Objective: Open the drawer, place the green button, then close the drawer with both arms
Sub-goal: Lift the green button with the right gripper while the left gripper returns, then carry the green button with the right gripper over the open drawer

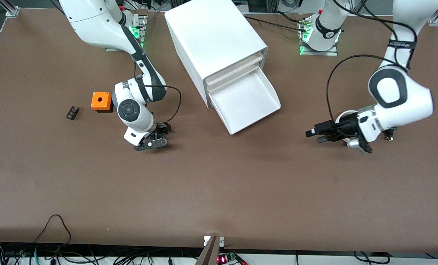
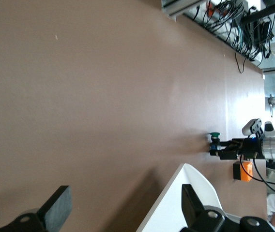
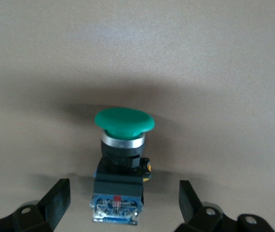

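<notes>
The lowest drawer (image 1: 246,101) of the white cabinet (image 1: 213,40) is pulled out and its tray shows nothing in it. The green-capped button (image 3: 124,145) lies on its side on the table. My right gripper (image 3: 124,205) is open, low at the table, with a finger on each side of the button's black body. In the front view this gripper (image 1: 156,138) covers most of the button. The left wrist view shows the button (image 2: 215,140) farther off. My left gripper (image 1: 314,134) is open and empty, well above the table beside the drawer, toward the left arm's end.
An orange cube with a hole (image 1: 101,101) stands close to the right arm's wrist. A small black part (image 1: 72,112) lies beside it, on the side away from that wrist. The drawer's corner (image 2: 186,203) shows near the left fingers.
</notes>
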